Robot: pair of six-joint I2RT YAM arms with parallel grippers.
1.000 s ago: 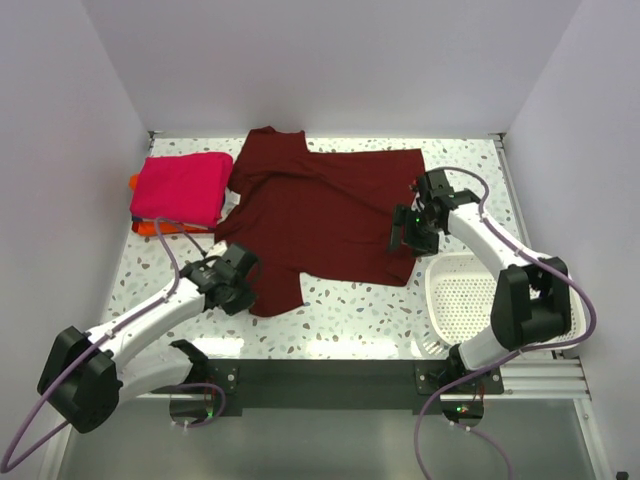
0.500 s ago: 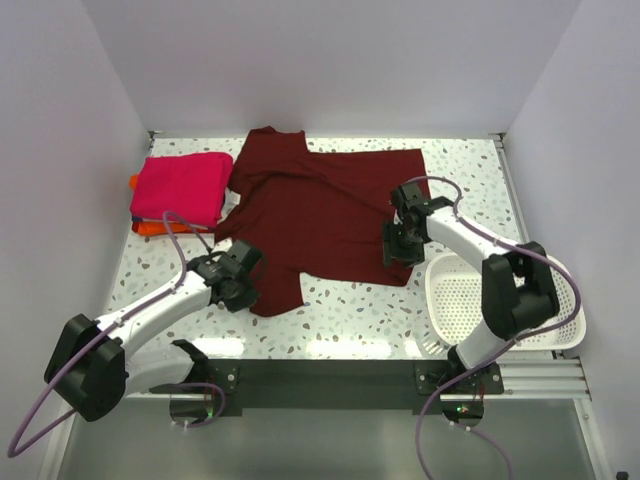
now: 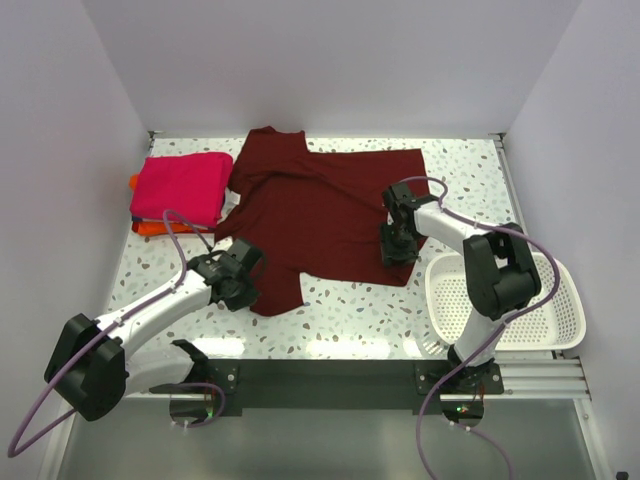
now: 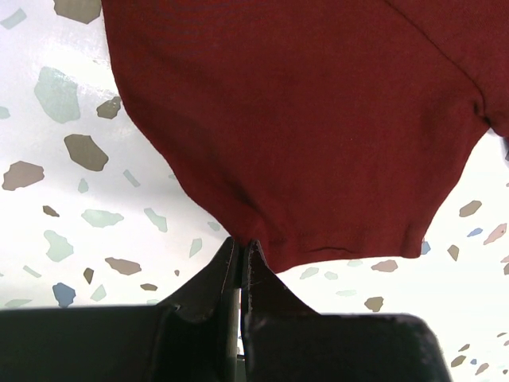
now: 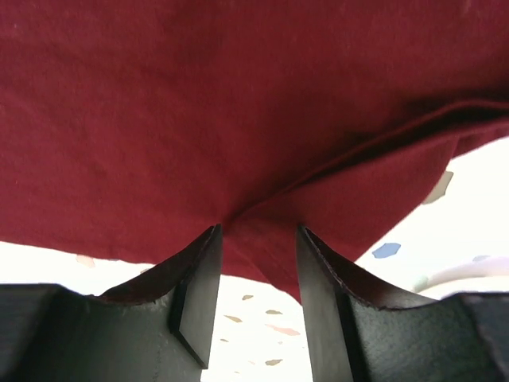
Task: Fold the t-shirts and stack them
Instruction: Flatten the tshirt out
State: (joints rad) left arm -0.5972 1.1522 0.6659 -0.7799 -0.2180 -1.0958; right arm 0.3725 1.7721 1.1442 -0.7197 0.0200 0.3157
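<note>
The dark red shirt (image 3: 320, 215) lies spread over the middle of the table (image 3: 350, 305). The pink shirt (image 3: 180, 187) is folded on top of the orange shirt (image 3: 145, 228) at the far left. In the last second the right gripper (image 5: 258, 235) has moved down onto the cloth near the shirt's near right corner. Its jaws have narrowed and now stand half apart, with a ridge of cloth between them that is not yet pinched. The left gripper (image 4: 242, 253) has hardly moved and stays clamped on the near left edge of the shirt. I judge that both near ends are almost held — once the right jaws close, the arms can probably lift this edge and fold it over.
</note>
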